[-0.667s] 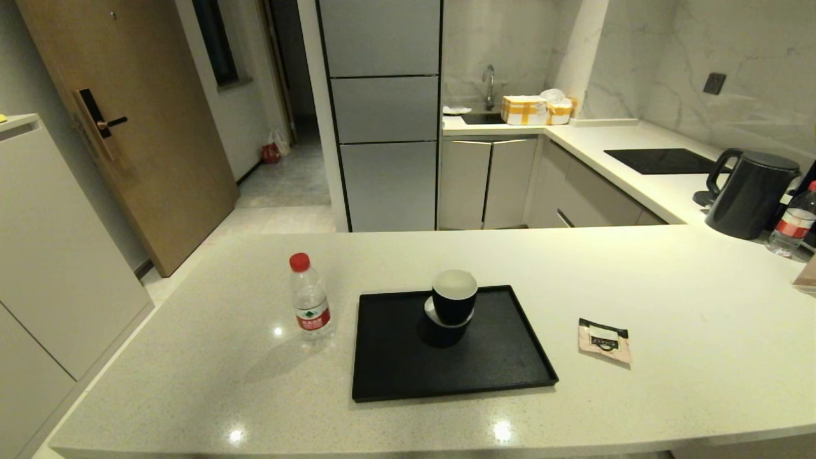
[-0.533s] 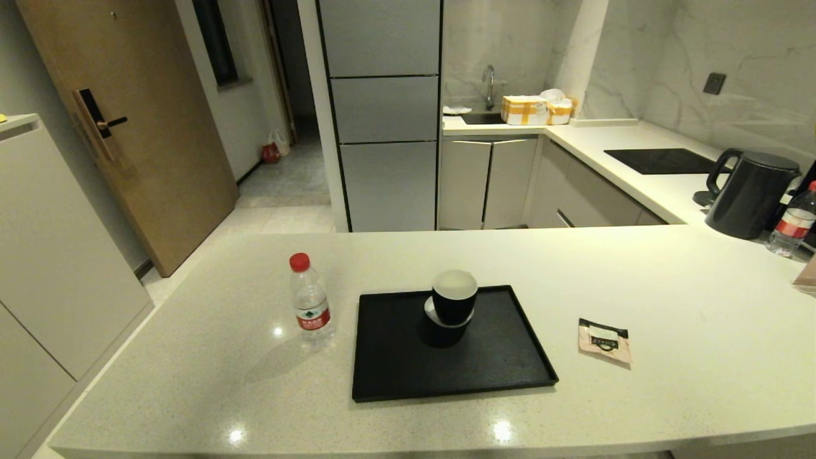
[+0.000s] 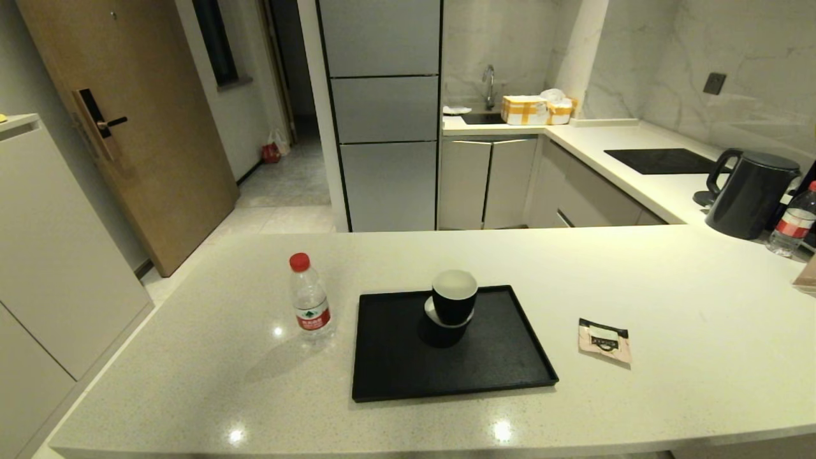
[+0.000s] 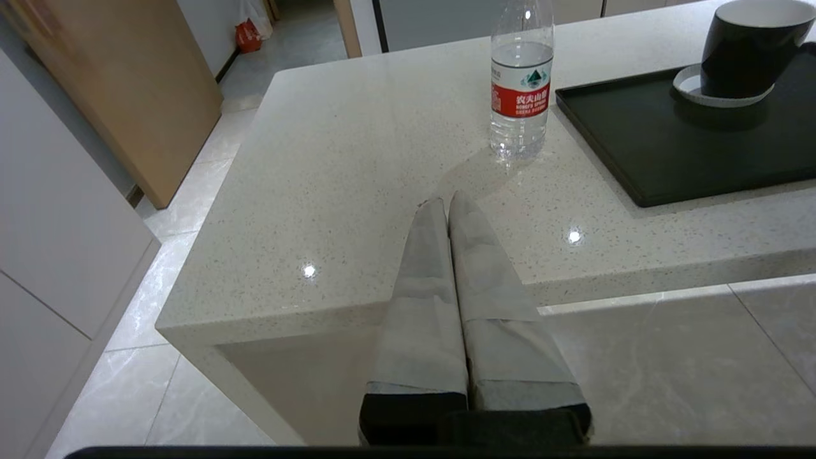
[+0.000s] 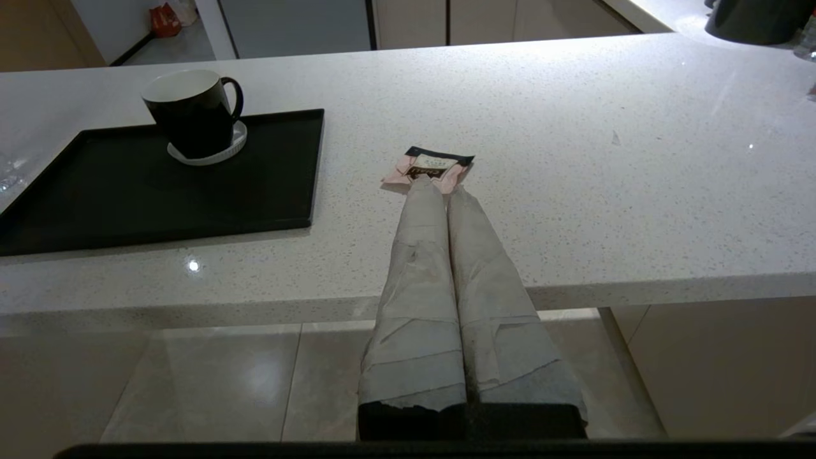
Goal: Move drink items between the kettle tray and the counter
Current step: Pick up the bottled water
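The water bottle with red cap and red label stands upright on the off-white counter, just left of the black tray. The pale-pink sachet lies flat on the counter right of the tray. Neither arm shows in the head view. In the left wrist view my left gripper is shut and empty, held off the counter's near edge, pointing toward the bottle. In the right wrist view my right gripper is shut and empty in front of the counter, its tips overlapping the sachet in the picture.
A black mug with a white inside stands on a white saucer at the tray's back middle. A black kettle and a second red-labelled bottle stand at the far right, beyond them a black cooktop. A white cabinet stands left of the counter.
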Controlling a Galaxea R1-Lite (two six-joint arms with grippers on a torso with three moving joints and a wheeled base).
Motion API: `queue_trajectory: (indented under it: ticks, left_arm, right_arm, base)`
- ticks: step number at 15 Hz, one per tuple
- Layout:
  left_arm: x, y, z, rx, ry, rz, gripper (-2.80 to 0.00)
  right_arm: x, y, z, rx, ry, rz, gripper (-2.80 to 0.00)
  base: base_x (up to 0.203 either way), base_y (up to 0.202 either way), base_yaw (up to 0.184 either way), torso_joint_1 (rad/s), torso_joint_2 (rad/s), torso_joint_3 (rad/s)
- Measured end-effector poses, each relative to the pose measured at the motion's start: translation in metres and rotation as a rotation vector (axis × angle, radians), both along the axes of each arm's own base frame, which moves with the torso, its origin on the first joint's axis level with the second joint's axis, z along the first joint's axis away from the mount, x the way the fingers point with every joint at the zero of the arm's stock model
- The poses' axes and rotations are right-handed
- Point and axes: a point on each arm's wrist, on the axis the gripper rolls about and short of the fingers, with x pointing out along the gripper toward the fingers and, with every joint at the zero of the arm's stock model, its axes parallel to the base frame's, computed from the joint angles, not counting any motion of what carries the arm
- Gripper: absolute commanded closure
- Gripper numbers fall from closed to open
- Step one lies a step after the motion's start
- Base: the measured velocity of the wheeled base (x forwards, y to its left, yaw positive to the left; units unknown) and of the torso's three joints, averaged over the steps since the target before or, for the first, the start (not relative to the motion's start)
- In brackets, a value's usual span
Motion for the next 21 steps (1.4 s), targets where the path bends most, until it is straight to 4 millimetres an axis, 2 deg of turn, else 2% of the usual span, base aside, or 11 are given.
queue_trajectory:
  ticks: [4,5,6,8,10,13,15,18,19,21]
  left_arm:
    - [-0.001,0.000,0.007,-0.028,0.027,0.001,0.00]
    - [-0.003,0.000,0.018,-0.043,0.044,-0.002,0.00]
    - [-0.004,0.000,0.037,-0.061,0.068,-0.011,0.00]
    - [0.005,-0.001,0.072,-0.093,0.199,-0.057,0.00]
    - [0.030,-0.004,0.096,-0.137,0.400,-0.153,0.00]
    - [0.085,-0.009,0.110,-0.196,0.634,-0.280,0.00]
    - [0.128,-0.011,0.105,-0.210,0.729,-0.335,0.00]
    - [0.183,-0.015,0.084,-0.209,0.789,-0.409,0.00]
    - [0.202,-0.017,0.073,-0.204,0.797,-0.435,-2.80]
    - [0.232,-0.021,0.048,-0.181,0.788,-0.451,-2.80]
  right_arm:
    - [0.000,0.000,0.000,0.000,0.000,0.002,0.00]
    - [0.000,0.000,0.000,0.000,0.000,0.002,0.00]
    - [0.000,0.000,0.000,0.000,0.000,0.000,0.00]
    - [0.000,0.000,0.000,0.000,0.000,0.001,0.00]
    - [0.000,0.000,0.000,0.000,0.000,0.001,0.00]
    - [0.000,0.000,0.000,0.000,0.000,0.001,0.00]
    - [0.000,0.000,0.000,0.000,0.000,0.002,0.00]
    - [0.000,0.000,0.000,0.000,0.001,0.001,0.00]
    - [0.000,0.000,0.000,0.000,0.000,0.001,0.00]
    - [0.000,0.000,0.000,0.000,0.000,0.001,0.00]
  base:
    - [0.000,0.000,0.000,0.000,0.00,0.000]
    - [0.000,0.000,0.000,0.000,0.00,0.000]
    - [0.000,0.000,0.000,0.000,0.00,0.000]
    - [0.000,0.000,0.000,0.000,0.00,0.000]
    - [0.000,0.000,0.000,0.000,0.00,0.000]
    - [0.000,0.000,0.000,0.000,0.00,0.000]
    - [0.000,0.000,0.000,0.000,0.00,0.000]
    - [0.000,0.000,0.000,0.000,0.00,0.000]
    - [0.000,0.000,0.000,0.000,0.00,0.000]
    - [0.000,0.000,0.000,0.000,0.00,0.000]
